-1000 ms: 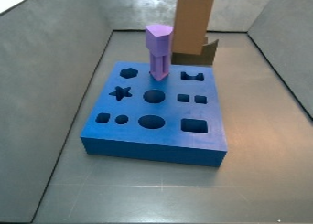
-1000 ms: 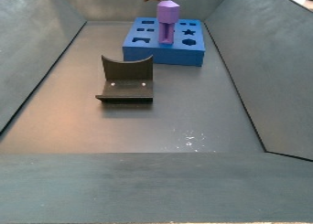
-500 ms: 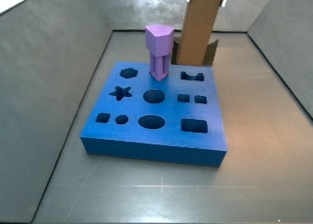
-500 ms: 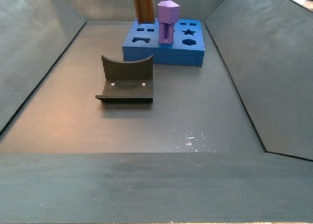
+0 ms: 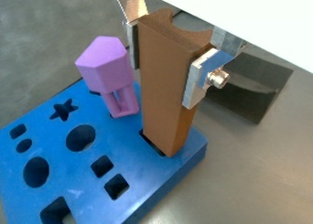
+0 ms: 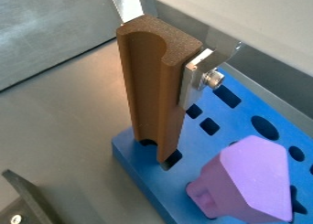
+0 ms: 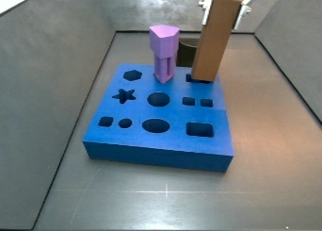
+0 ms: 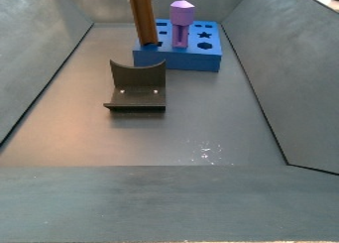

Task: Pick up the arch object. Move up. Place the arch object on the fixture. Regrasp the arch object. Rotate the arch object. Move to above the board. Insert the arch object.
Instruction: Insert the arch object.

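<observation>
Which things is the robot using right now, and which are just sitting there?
Using:
- brown block, held upright between the gripper's fingers, its lower end at a hole in the board
- blue board

Just sitting there:
- dark fixture on the floor
- purple peg, standing in the board

1. One side camera sits high and close by the board [image 7: 161, 112], looking down across it toward the back wall.
2. The opposite side camera looks down the length of the bin from the far end, the fixture [image 8: 137, 86] nearer, the board [image 8: 185, 51] beyond.
3. Both wrist cameras ride just beside the gripper [image 5: 166, 36] [image 6: 166, 40], looking down the arch object [image 5: 167, 90] [image 6: 153, 86] from opposite sides.
</observation>
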Controlling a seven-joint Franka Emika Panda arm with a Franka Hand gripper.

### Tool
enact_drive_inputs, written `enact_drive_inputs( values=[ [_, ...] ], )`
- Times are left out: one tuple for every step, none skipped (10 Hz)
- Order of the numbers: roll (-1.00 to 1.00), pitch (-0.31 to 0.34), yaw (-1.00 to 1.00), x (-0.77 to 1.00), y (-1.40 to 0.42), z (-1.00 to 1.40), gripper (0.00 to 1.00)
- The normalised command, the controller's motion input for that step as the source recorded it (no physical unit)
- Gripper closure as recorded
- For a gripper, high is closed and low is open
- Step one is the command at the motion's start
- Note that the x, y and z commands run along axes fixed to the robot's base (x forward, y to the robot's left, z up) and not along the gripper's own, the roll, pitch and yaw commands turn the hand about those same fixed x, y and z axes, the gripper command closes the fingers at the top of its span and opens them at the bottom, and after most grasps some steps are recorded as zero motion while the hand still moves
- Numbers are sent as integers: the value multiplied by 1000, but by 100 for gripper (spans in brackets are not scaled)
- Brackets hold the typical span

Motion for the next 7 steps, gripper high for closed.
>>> enact_drive_inputs(
  values=[
    [40, 11, 0, 46, 0, -814, 100],
    [33, 0, -14, -246, 0, -989, 100],
    [30, -3, -23, -489, 9, -920, 100],
    [0, -11, -69, -649, 91, -837, 100],
    [0, 0, -117, -386, 60, -837, 100],
    [10, -33, -131, -63, -86, -1000, 100],
    [4, -79, -226, 14, -229, -1000, 100]
  ],
)
